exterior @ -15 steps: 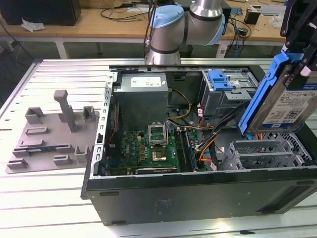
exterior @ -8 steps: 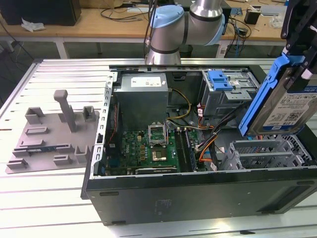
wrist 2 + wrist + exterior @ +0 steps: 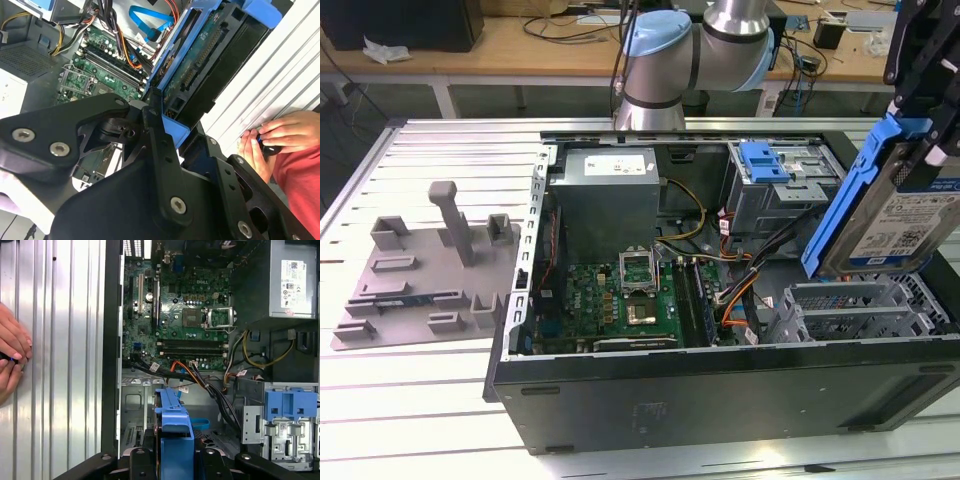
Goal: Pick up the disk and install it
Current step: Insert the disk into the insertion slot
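Disk (image 3: pixel 905 225) is up in the air over the case (image 3: pixel 720 390), at the case's end on the exterior view's right, not touching the case. It's tilted, label side showing in the exterior view, blue frame around it. Gripper (image 3: pixel 918 135) has it: jaws closed onto the blue frame, nothing else held.

Inside the case:
- drive cage (image 3: pixel 780 180) w/ blue latch, in the corner near the disk
- PSU box (image 3: pixel 610 195) in the corner beside the cage, cables between them
- mainboard (image 3: pixel 620 295) on the case floor, by the PSU

Outside the case:
- grey fixture plate (image 3: pixel 430 270) on the table (image 3: pixel 440 430), on the exterior view's left of the case
- a person's hands (image 3: pixel 12 357) resting on the table slats, apart from the case wall
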